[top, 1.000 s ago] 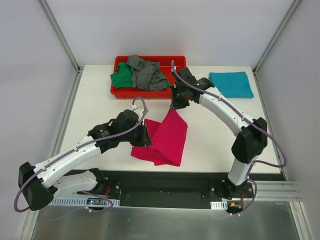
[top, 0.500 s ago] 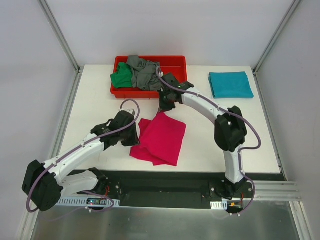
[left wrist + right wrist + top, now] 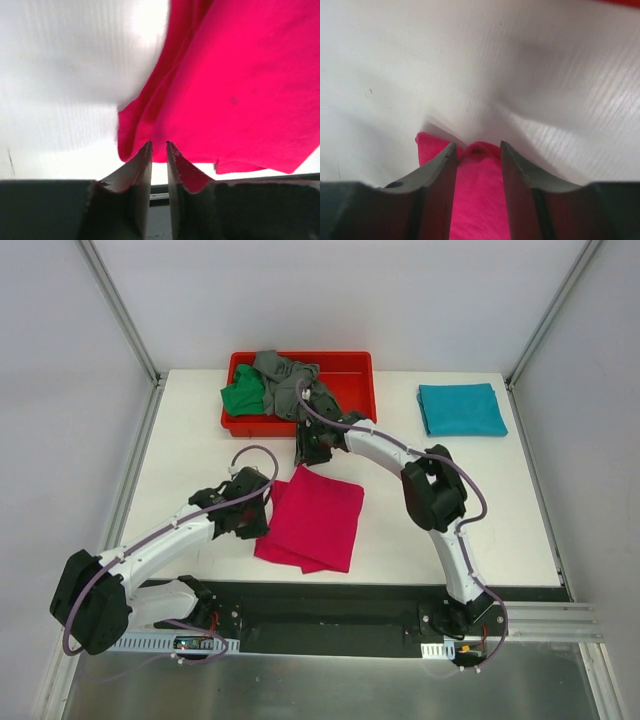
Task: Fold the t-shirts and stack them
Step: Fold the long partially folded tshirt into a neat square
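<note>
The teal t-shirt (image 3: 462, 408) lies folded at the counter's (image 3: 200, 440) far right. The magenta t-shirt (image 3: 315, 515) lies folded mid-counter, not yet stacked. The green t-shirt (image 3: 242, 398) and grey t-shirt (image 3: 285, 380) sit crumpled in the red tray (image 3: 355, 365). Only the wrist views show the grip: left jaws barely parted at the magenta left edge, right jaws wider astride its far corner, neither pinching.
</note>
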